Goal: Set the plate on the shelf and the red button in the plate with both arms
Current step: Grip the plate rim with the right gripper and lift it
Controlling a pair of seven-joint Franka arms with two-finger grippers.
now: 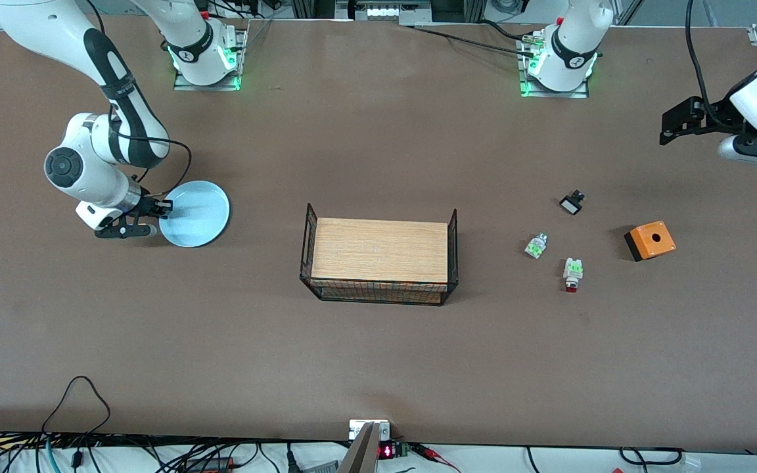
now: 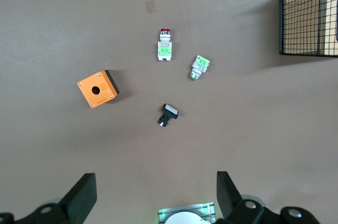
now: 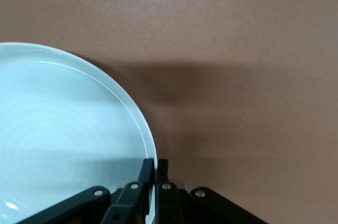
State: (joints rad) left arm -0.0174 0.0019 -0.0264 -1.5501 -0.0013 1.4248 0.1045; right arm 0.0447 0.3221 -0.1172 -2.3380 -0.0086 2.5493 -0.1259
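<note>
My right gripper [image 3: 156,174] is down at the table, fingers [image 1: 161,207] pinched together on the rim of the plate [image 1: 194,213]; the wrist view cuts off most of the plate and shows only my fingertips, w/ the thin rim edge between them. The plate lies flat toward the right arm's end of the table, well apart from the wire basket [image 1: 452,246] w/ its wooden tray [image 1: 378,253] at mid-table. My left gripper [image 2: 153,195] hangs high over the left arm's end of the table, fingers [image 2: 82,195] spread wide, nothing between them; in the front view it's partly cut off at the frame edge. Well below those fingers I count 4 small parts, all apart: 1 red button [image 1: 573,274], cap end toward the front cam; 1 white-green piece [image 1: 536,246] just beside it; 1 black-and-white piece [image 1: 572,202], too small to make out; 1 orange box [image 1: 650,240] w/ a hole. 1 plate, 1 basket.
</note>
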